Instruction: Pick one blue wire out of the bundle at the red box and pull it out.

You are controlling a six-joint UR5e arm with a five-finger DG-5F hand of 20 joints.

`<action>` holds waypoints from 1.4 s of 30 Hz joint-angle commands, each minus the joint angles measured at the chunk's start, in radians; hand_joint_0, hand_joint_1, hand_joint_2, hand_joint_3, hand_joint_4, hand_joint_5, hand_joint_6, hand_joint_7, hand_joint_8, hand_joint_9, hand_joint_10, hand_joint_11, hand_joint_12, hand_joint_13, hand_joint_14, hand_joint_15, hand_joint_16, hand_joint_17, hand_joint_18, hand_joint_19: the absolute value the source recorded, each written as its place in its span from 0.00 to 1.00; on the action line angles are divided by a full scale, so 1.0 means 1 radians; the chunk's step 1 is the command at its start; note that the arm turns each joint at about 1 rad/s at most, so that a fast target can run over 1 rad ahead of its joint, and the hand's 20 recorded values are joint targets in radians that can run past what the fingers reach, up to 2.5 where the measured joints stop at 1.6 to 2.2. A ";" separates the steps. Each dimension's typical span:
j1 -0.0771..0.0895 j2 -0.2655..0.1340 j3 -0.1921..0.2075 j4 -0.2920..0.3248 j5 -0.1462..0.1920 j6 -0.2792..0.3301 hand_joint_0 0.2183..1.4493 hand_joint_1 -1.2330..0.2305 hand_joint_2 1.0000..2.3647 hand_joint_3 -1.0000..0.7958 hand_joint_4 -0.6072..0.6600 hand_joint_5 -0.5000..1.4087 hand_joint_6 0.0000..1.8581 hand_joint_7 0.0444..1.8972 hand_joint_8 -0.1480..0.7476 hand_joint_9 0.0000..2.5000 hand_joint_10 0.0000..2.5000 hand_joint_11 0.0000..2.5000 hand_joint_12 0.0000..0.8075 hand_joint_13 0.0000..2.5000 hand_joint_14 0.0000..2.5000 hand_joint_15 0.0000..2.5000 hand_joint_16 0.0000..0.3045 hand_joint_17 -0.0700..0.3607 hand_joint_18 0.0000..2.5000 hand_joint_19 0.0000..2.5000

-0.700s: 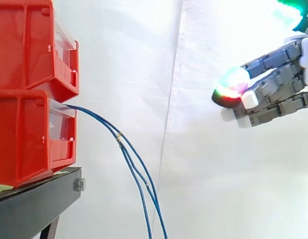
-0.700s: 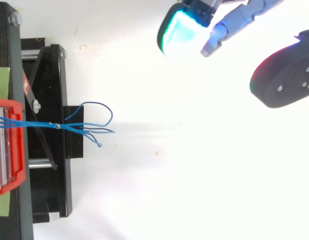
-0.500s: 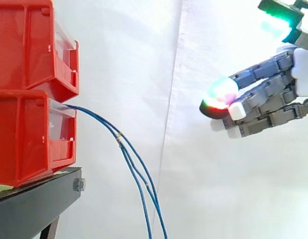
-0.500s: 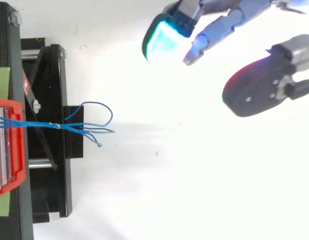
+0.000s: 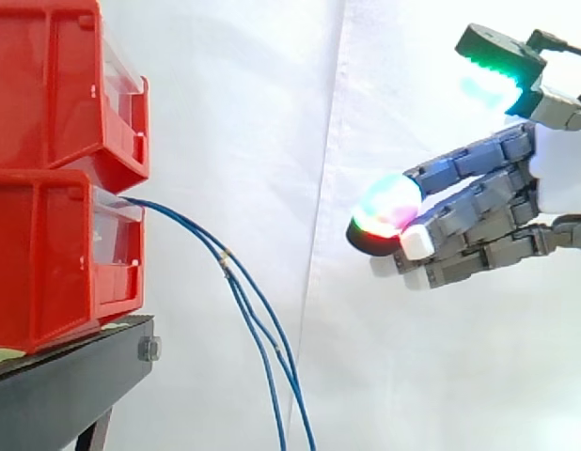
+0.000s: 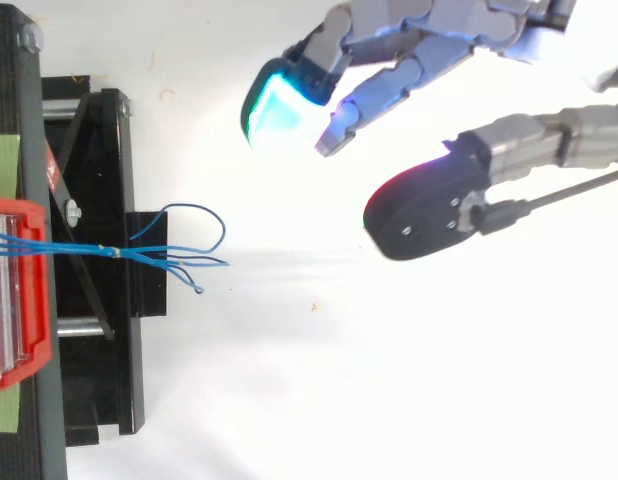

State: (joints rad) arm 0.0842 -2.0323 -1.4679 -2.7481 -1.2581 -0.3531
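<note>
Thin curved blue wires, glossy red box

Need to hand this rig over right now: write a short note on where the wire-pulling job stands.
Hand: open, fingers nearly straight, holding nothing, in the air well to the right of the wires in the side view.
Things: the blue wires come out of the front of the lower red box and hang down past the black stand.
Done: nothing yet, no wire is touched.
Left: close the gap, pinch one wire apart from the bundle, pull it out of the box.
</note>
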 commanded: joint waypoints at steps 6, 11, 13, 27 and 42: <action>0.022 -0.049 0.000 0.091 0.054 -0.035 0.26 0.49 0.00 0.29 0.79 0.20 0.27 0.44 0.53 0.33 0.00 0.09 0.49 0.17 0.00 0.04 0.17 0.44 0.11 0.07; 0.032 -0.086 0.001 0.160 0.068 -0.047 0.26 0.49 0.00 0.29 0.79 0.20 0.27 0.44 0.53 0.34 0.00 0.09 0.49 0.18 0.00 0.04 0.17 0.43 0.12 0.07; 0.037 -0.097 0.001 0.196 0.071 -0.058 0.26 0.49 0.00 0.29 0.80 0.20 0.27 0.44 0.53 0.34 0.00 0.09 0.49 0.18 0.00 0.05 0.17 0.43 0.12 0.07; 0.043 -0.200 0.058 0.248 0.132 -0.067 0.19 0.50 0.00 0.28 0.79 0.20 0.27 0.43 0.53 0.31 0.00 0.08 0.53 0.14 0.00 0.04 0.21 0.49 0.08 0.05; 0.052 -0.336 0.204 0.272 0.103 -0.072 0.20 0.38 0.00 0.28 0.80 0.21 0.27 0.50 0.52 0.26 0.00 0.08 0.53 0.13 0.00 0.05 0.21 0.49 0.06 0.05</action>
State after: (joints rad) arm 0.1311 -2.3613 -1.2729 -2.4891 -1.1500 -0.4219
